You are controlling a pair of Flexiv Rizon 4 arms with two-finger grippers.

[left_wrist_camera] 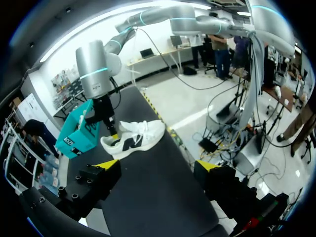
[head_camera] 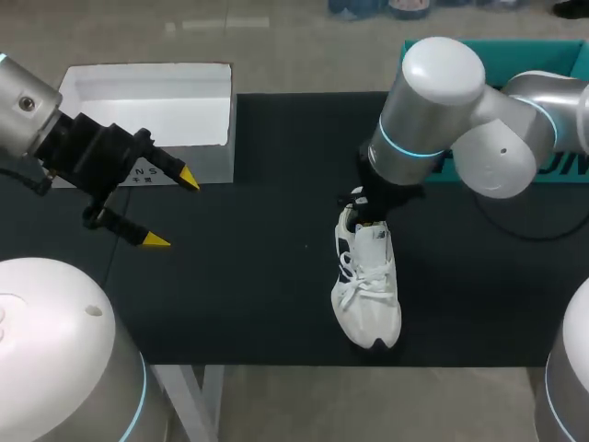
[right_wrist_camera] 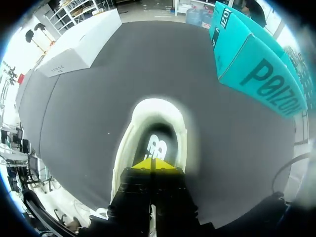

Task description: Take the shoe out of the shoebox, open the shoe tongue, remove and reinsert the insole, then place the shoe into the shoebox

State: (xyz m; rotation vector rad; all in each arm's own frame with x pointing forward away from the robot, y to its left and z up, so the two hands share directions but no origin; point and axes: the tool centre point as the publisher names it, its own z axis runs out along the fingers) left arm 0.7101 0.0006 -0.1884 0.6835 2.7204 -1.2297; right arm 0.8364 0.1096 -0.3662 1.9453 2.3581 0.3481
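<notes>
Looking down from the head view, a white lace-up sneaker (head_camera: 366, 295) with dark side marks lies on the black tabletop (head_camera: 258, 276) near its front edge, toe toward that edge. The right gripper (head_camera: 366, 214) sits at the sneaker's heel opening, mostly hidden under its own arm. An open white cardboard shoebox (head_camera: 230, 120) stands at the back left corner and a teal cardboard box (head_camera: 552, 46) at the back right. The left gripper (head_camera: 172, 209) hangs over the left side with its yellow tips spread wide, holding nothing.

From the left wrist, the left gripper (left_wrist_camera: 157, 165) shows both tips far apart. Ahead of it, the sneaker (left_wrist_camera: 133, 138) lies on its sole, with the right gripper (left_wrist_camera: 109, 126) at its heel, beside the teal box (left_wrist_camera: 76, 133).

From the right wrist, the right gripper (right_wrist_camera: 153, 164) has its tips pressed together inside the sneaker (right_wrist_camera: 148, 111), just above the dark insole (right_wrist_camera: 157, 145). Whether anything is pinched between them cannot be told. Both the shoebox (right_wrist_camera: 79, 47) and the teal box (right_wrist_camera: 256, 64) lie well beyond the shoe.
</notes>
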